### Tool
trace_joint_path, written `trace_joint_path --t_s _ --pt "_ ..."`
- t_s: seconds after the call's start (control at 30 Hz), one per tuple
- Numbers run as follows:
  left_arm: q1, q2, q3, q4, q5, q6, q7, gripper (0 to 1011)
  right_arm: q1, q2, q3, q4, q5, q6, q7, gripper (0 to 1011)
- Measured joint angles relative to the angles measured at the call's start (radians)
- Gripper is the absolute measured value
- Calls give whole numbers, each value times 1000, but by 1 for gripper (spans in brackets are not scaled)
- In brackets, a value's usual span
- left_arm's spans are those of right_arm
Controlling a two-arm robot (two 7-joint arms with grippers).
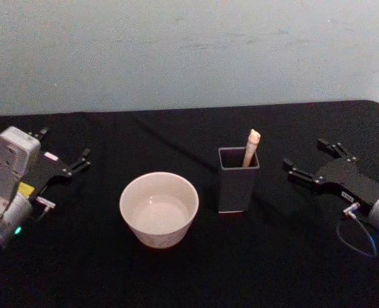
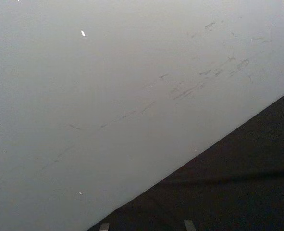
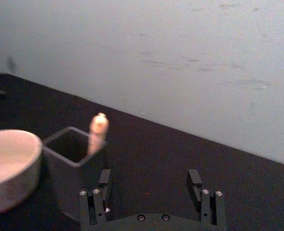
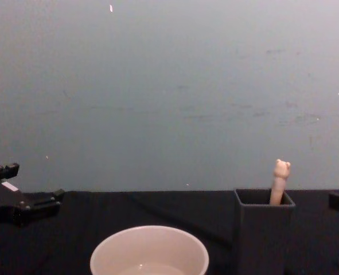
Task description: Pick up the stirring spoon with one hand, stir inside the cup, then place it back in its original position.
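The spoon (image 1: 251,145) stands in a dark grey square holder (image 1: 238,186) on the black bench (image 1: 176,276). Its beige handle leans toward 1 o'clock against the holder's far right corner, and the small knob pokes above the rim. The neck and bowl are hidden inside the holder.

The cup (image 1: 158,208) sits just beside the holder, at its 9 o'clock, upright. The two stand close but do not touch. I cannot tell whether anything is in the cup; its inner wall looks pale and smooth.

The right hand (image 1: 303,154) is moving above the bench at 3 o'clock from the holder, a little apart from it. Its fingers are spread wide and point toward 10 o'clock, at the holder, with nothing between them. In the right wrist view both fingers (image 3: 194,179) show with bare bench in the gap, and the holder and spoon knob lie ahead of them, the cup at the left edge.

The left hand (image 1: 66,144) is at 9 o'clock from the cup, well apart from it. Its fingers are also spread and hold nothing, pointing toward 2 o'clock. In the chest view it shows at the left edge, just above the bench.

A plain pale wall (image 1: 176,51) rises behind the bench at 12 o'clock.
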Motion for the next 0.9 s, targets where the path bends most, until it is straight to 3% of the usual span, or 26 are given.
trace_joint_path --t_s 0.1,0.33,0.53,0.9 --pt "0 0 0 0 0 0 0 1001 -13 -1 15 -22 46 19 51 1000" --pt "0 0 0 0 0 0 0 1001 5 -41 10 -21 76 53 101 1000" --pt "0 0 0 0 0 0 0 1002 35 -81 -4 2 72 67 119 1000" --pt "0 0 0 0 0 0 0 1001 114 -175 -27 87 14 72 111 1002"
